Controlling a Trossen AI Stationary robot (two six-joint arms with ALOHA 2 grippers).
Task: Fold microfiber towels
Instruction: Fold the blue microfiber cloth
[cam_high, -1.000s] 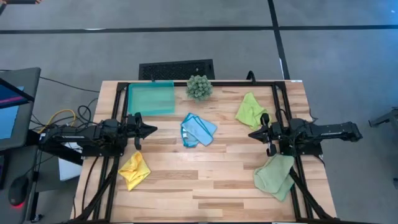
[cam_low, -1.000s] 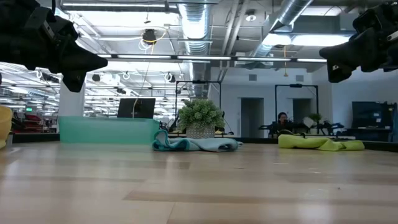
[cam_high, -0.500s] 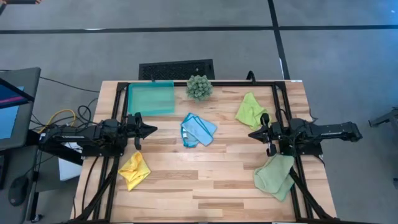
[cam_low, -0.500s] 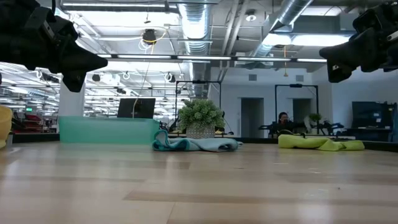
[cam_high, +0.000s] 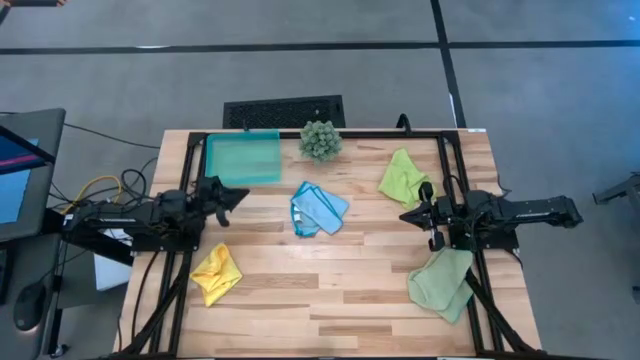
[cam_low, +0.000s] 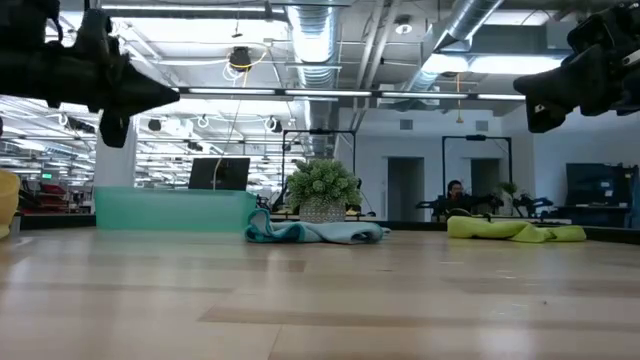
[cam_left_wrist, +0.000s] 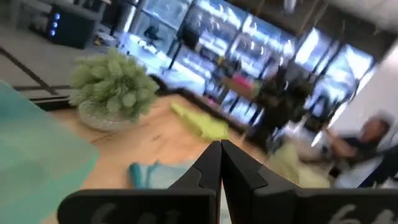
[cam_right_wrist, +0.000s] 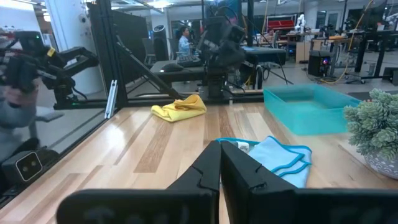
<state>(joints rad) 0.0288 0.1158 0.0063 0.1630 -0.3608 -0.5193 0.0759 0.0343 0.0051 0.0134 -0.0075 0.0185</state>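
Hovering with both the left gripper (cam_high: 238, 194) and right gripper (cam_high: 405, 215) pinched together and empty, you are needing to open one over the light blue towel (cam_high: 318, 209) mid-table.

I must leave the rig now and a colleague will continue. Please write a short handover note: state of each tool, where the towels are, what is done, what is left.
Left tool: shut, empty, raised over the table's left side, beside the teal tray.
Right tool: shut, empty, raised over the right side.
Light blue towel: table centre, crumpled.
Lime green towel: far right, crumpled.
Yellow towel: near left, crumpled.
Pale sage towel: near right, under the right arm, loosely bunched.
Done: nothing folded.
Left: fold all four towels.
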